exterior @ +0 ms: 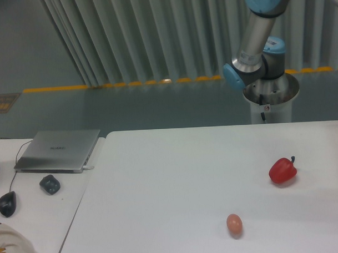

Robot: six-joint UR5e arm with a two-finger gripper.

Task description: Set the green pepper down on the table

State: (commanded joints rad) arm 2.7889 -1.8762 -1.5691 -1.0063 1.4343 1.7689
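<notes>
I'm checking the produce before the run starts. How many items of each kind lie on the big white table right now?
Red pepper: 1
Egg: 1
Green pepper: 0 in view
Total on the table: 2

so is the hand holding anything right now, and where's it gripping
It cannot be told: the hand is out of frame, with only the arm showing. No green pepper is visible on the table.
</notes>
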